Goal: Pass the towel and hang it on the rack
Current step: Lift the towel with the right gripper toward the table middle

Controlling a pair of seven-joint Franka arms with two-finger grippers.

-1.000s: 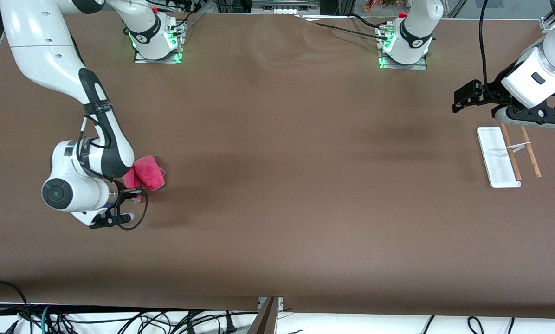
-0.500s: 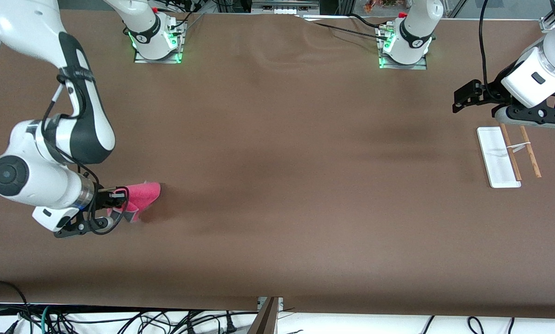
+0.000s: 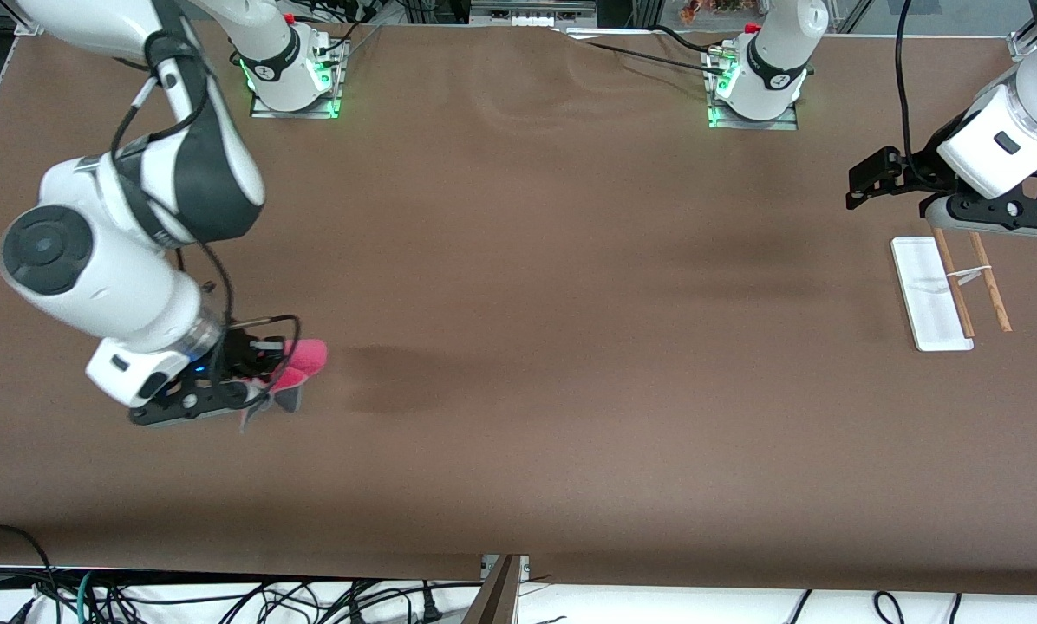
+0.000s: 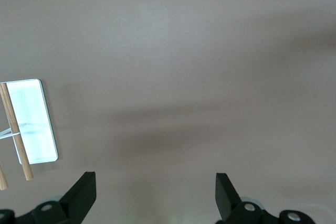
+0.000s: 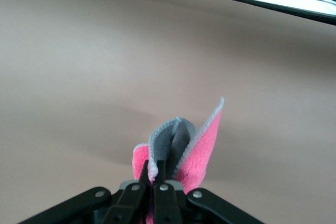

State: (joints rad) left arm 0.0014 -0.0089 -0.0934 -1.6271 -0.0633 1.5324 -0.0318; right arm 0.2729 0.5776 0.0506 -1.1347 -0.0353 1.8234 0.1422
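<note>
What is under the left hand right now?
Under the open left hand lies bare brown table, with the rack beside it, slightly nearer the front camera. The far ends of the rack's rods are covered by the hand. The towel is pinched in the right hand.

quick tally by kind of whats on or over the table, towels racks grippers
towel: 1, pinched in the right gripper over the right arm's end of the table
rack: 1, at the left arm's end
grippers: 2, the right gripper shut on the towel, the left gripper open above the table beside the rack
total: 4
</note>
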